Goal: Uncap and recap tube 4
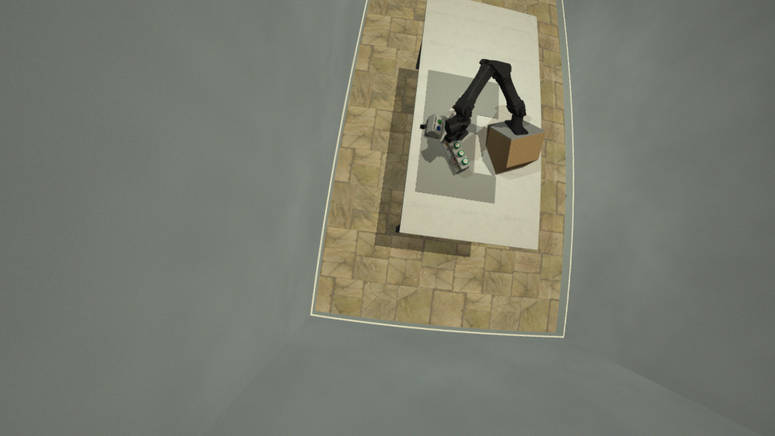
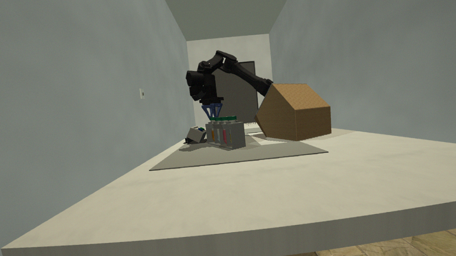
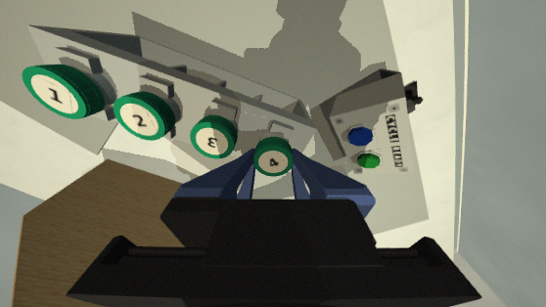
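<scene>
The grey decapping station (image 2: 235, 137) (image 3: 122, 61) (image 1: 459, 166) stands on the grey mat (image 1: 455, 187) (image 2: 224, 156) and holds a row of tubes with green caps. In the wrist view caps 1 (image 3: 56, 93), 2 (image 3: 141, 117) and 3 (image 3: 212, 138) sit on their tubes. My gripper (image 3: 273, 153) (image 2: 213, 116) reaches down from above and is shut on cap 4 (image 3: 273, 161) (image 2: 212, 120), which sits at the level of the other caps at tube 4's place. The arm hides cap 4 in the overhead view. I cannot see the cap tray or its lamps.
The sloping key desk (image 3: 401, 122) (image 1: 435, 126) (image 2: 196, 134) stands just past the tube 4 end of the station, with the blue CYCLE key (image 3: 360, 136) and the green READY key (image 3: 368, 160). The brown box (image 1: 514, 148) (image 2: 294, 111) (image 3: 73, 220) carries the arm's base.
</scene>
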Tool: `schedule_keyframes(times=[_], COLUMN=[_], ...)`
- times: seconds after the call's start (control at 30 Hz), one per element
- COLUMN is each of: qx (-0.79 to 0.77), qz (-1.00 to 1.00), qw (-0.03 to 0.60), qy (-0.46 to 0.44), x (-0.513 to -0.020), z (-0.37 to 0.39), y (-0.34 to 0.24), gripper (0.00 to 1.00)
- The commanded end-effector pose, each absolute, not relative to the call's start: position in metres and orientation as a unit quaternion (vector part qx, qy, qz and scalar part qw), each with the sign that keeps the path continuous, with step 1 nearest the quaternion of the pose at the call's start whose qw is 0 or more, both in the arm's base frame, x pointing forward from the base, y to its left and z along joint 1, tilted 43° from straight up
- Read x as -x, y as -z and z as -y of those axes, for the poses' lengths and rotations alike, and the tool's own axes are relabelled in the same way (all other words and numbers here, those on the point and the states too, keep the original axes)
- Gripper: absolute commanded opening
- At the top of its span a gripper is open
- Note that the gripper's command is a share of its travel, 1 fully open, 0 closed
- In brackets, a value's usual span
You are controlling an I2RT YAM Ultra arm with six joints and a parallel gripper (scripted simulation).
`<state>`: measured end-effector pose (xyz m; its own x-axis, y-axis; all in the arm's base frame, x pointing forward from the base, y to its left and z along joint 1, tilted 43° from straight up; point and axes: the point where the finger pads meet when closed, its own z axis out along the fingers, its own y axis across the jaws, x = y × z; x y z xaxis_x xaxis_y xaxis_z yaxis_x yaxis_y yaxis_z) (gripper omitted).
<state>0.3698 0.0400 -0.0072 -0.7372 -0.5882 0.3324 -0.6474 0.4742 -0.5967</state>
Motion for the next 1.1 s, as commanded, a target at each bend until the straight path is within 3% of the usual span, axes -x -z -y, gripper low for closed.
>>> schedule_keyframes(times=[0.0,0.63,0.9,0.93,1.07], qx=[-0.306,-0.047,-0.039,-0.039,-0.040], qz=[0.879,0.929,0.929,0.929,0.929], qw=[-0.008,-0.113,-0.116,-0.116,-0.113], qy=[-0.367,-0.350,-0.349,-0.349,-0.350], x=[-0.3787,-0.3807,-0.3802,-0.3803,-0.3793], z=[-0.0549,-0.0548,-0.0544,-0.0544,-0.0539], y=[-0.0007,0.0014,0.0014,0.0014,0.0012], gripper=[0.00,0.00,0.00,0.49,0.49])
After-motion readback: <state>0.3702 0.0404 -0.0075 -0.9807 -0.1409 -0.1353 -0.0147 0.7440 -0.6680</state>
